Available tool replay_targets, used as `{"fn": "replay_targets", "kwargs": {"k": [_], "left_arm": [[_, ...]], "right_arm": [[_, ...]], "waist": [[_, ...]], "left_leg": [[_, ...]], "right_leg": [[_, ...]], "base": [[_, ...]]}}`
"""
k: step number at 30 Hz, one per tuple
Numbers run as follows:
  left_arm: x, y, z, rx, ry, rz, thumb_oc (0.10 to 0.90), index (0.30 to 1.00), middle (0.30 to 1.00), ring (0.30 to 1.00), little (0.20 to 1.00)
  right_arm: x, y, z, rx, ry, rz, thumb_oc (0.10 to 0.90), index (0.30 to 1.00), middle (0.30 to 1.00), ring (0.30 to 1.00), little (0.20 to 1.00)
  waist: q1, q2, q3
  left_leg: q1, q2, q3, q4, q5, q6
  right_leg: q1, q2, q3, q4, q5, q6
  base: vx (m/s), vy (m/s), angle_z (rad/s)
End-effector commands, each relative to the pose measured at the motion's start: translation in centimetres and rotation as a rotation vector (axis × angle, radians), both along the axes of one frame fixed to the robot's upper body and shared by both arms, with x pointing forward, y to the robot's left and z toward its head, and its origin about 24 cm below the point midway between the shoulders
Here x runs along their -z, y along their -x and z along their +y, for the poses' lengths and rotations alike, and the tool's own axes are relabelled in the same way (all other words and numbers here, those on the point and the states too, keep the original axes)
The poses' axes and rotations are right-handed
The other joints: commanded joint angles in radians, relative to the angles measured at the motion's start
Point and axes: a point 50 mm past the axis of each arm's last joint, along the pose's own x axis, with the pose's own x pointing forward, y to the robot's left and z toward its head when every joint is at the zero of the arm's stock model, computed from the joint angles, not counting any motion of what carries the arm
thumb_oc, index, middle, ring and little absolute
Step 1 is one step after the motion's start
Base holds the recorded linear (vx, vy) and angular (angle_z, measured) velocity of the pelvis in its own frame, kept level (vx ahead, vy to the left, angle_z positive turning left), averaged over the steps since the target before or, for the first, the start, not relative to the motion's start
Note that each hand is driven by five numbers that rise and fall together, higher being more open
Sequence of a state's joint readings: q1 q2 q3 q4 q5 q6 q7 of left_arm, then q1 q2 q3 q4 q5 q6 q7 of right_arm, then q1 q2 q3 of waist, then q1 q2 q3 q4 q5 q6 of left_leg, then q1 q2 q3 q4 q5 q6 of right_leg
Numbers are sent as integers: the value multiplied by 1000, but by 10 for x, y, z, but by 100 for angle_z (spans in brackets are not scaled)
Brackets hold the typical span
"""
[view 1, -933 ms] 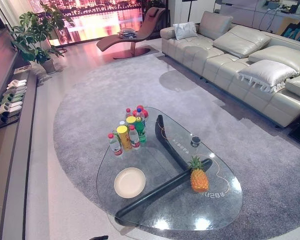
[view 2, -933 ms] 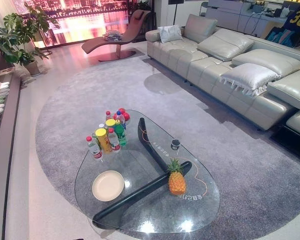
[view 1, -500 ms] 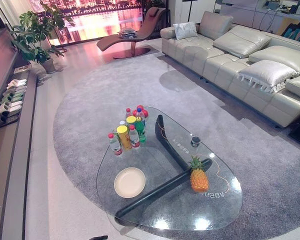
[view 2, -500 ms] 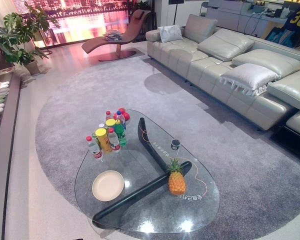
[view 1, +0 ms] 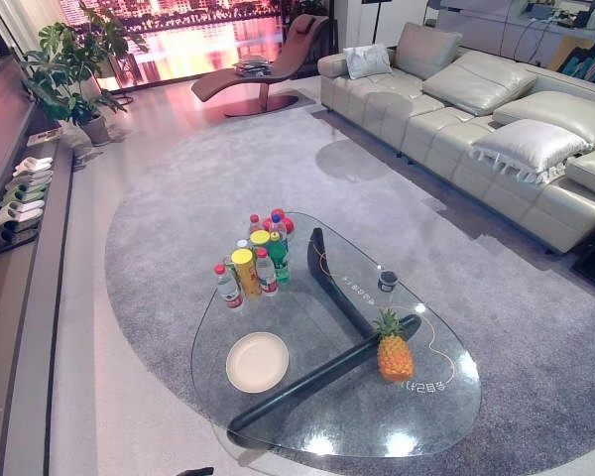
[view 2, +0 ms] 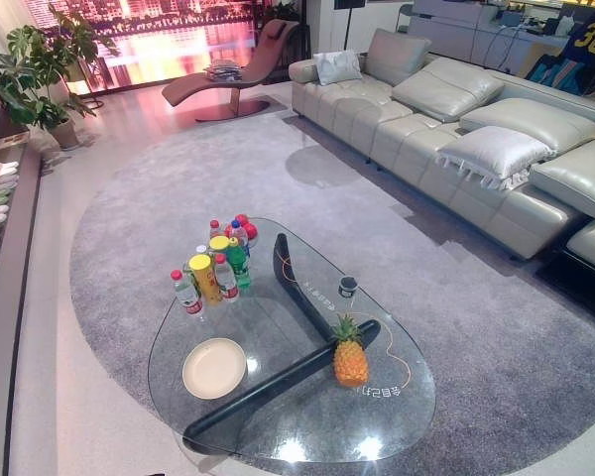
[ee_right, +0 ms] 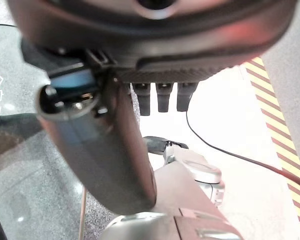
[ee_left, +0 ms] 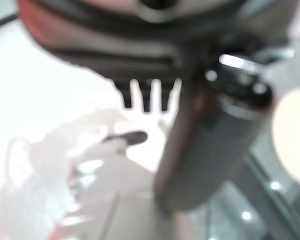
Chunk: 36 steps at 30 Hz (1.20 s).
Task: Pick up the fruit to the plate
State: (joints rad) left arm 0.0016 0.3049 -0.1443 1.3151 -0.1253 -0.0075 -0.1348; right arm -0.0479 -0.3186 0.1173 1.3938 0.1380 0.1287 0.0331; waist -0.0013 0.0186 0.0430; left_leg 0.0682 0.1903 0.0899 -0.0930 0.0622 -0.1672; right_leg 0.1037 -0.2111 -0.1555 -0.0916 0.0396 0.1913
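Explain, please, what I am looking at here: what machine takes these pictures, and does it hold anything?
A humanoid robot with two arms. The two wide pictures come from a camera on its head, looking down at a glass table. On it stand a pineapple, an empty plate, a cluster of bottles and a small dark container. The two close pictures come from cameras on its wrists: the left hand and the right hand are open and hold nothing. The pineapple is not yet on the plate.
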Motion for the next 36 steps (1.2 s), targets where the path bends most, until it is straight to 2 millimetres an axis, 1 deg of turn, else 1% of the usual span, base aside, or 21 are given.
{"fn": "replay_targets", "kwargs": {"k": [1, 5, 8, 10, 11, 15, 18, 19, 20, 21, 22, 23, 25, 26, 27, 30, 32, 34, 36], "left_arm": [[-1, -24, -9, 41, 17, -19, 800, 900, 900, 900, 900], [-2, -28, -11, 41, 19, -32, 800, 900, 900, 900, 900], [-6, -45, -14, 29, 28, -86, 800, 900, 900, 900, 900], [-8, -53, -14, 22, 29, -103, 800, 900, 900, 900, 900], [-10, -59, -13, 20, 28, -116, 800, 900, 900, 900, 900], [-14, -72, -16, 18, 54, -148, 800, 900, 900, 900, 900], [-17, -81, -18, 27, 120, -178, 800, 900, 900, 900, 900], [-21, -91, -23, 34, 190, -213, 800, 900, 900, 900, 900], [-23, -94, -24, 35, 204, -223, 800, 900, 900, 900, 900], [-28, -105, -27, 33, 241, -264, 800, 900, 900, 900, 900], [-30, -110, -28, 29, 248, -285, 800, 900, 900, 900, 900], [-35, -120, -29, 14, 260, -330, 800, 900, 900, 900, 900], [-43, -135, -30, -24, 260, -402, 800, 900, 900, 900, 900], [-45, -138, -28, -34, 261, -419, 800, 900, 900, 900, 900], [-53, -149, -23, -82, 263, -478, 800, 900, 900, 900, 900], [-69, -167, -12, -176, 243, -588, 800, 900, 900, 900, 900], [-75, -173, -8, -212, 225, -627, 800, 900, 900, 900, 900], [-81, -179, 0, -275, 183, -679, 800, 900, 900, 900, 900], [-86, -182, 6, -326, 155, -712, 800, 900, 900, 900, 900]], "right_arm": [[-1, -15, 6, 4, -13, -9, 800, 900, 900, 900, 900], [-2, -20, 6, -2, -14, -23, 800, 900, 900, 900, 900], [-6, -41, 6, -25, -5, -70, 800, 900, 900, 900, 900], [-8, -49, 5, -31, 2, -83, 800, 900, 900, 900, 900], [-11, -56, 3, -35, 7, -94, 800, 900, 900, 900, 900], [-16, -68, 0, -60, 25, -124, 800, 900, 900, 900, 900], [-20, -78, -4, -75, 39, -150, 800, 900, 900, 900, 900], [-25, -87, -8, -77, 50, -185, 800, 900, 900, 900, 900], [-27, -90, -9, -75, 52, -196, 800, 900, 900, 900, 900], [-32, -101, -11, -67, 61, -235, 800, 900, 900, 900, 900], [-34, -106, -12, -63, 63, -255, 800, 900, 900, 900, 900], [-39, -115, -13, -54, 75, -302, 800, 900, 900, 900, 900], [-47, -130, -16, -33, 93, -388, 800, 900, 900, 900, 900], [-50, -133, -17, -27, 96, -407, 800, 900, 900, 900, 900], [-57, -144, -19, -9, 116, -486, 800, 900, 900, 900, 900], [-72, -166, -18, 18, 142, -637, 800, 900, 900, 900, 900], [-77, -172, -17, 29, 151, -686, 800, 900, 900, 900, 900], [-84, -180, -15, 40, 171, -765, 800, 900, 900, 900, 900], [-91, -187, -16, 46, 184, -814, 800, 900, 900, 900, 900]], "waist": [[17, -10, 59], [15, -3, 92], [11, 6, 182], [9, 10, 213], [7, 12, 240], [3, 15, 303], [4, 10, 330], [6, 9, 351], [6, 9, 356], [6, 8, 373], [8, 7, 382], [11, 6, 400], [12, 2, 427], [12, 0, 434], [11, -4, 449], [7, -16, 476], [5, -20, 477], [2, -22, 477], [0, -23, 477]], "left_leg": [[14, 33, 17, 6, -20, 35], [-26, 27, 10, 6, -13, 39], [-110, 10, -5, 6, 2, 50], [-143, 3, -9, 6, 8, 54], [-169, -2, -14, 6, 14, 57], [-233, -16, -29, 6, 28, 63], [-266, -18, -33, 6, 38, 61], [-287, -19, -32, 6, 44, 57], [-292, -20, -32, 6, 46, 57], [-308, -22, -33, 6, 51, 57], [-318, -22, -35, 6, 56, 56], [-335, -25, -42, 9, 68, 55], [-392, -35, -59, 77, 57, 54], [-408, -36, -62, 97, 53, 53], [-452, -41, -70, 146, 41, 54], [-532, -50, -81, 237, 18, 56], [-567, -56, -88, 272, 9, 57], [-627, -67, -104, 336, -9, 60], [-660, -69, -108, 365, -19, 63]], "right_leg": [[-32, -63, -11, 4, 51, -13], [-76, -64, -3, 4, 62, -13], [-167, -60, 19, 4, 87, -18], [-201, -54, 25, 4, 97, -22], [-227, -48, 30, 4, 104, -26], [-288, -35, 39, 4, 120, -33], [-321, -29, 40, 4, 128, -34], [-341, -25, 38, 4, 133, -35], [-348, -24, 37, 4, 134, -35], [-366, -22, 35, 6, 138, -38], [-380, -22, 35, 13, 138, -40], [-405, -22, 36, 34, 135, -45], [-451, -26, 44, 82, 125, -51], [-463, -29, 46, 94, 122, -52], [-501, -35, 52, 131, 113, -54], [-576, -43, 71, 207, 96, -52], [-609, -44, 80, 235, 89, -51], [-666, -44, 93, 281, 79, -50], [-702, -41, 100, 309, 73, -50]], "base": [[0, 0, 0], [-19, -4, 0], [-205, -17, -3], [-171, -10, -3], [-152, -13, 2], [-103, -10, -1], [-76, -16, -4], [-67, -17, -4], [-91, -20, -4], [-70, -13, -4], [-96, -19, -4], [-105, -24, -6], [-109, -27, -4], [-113, -29, 0], [-102, -30, 0], [-101, -32, -2], [-61, -18, 3], [-44, -13, 9], [-28, -8, 7]]}}
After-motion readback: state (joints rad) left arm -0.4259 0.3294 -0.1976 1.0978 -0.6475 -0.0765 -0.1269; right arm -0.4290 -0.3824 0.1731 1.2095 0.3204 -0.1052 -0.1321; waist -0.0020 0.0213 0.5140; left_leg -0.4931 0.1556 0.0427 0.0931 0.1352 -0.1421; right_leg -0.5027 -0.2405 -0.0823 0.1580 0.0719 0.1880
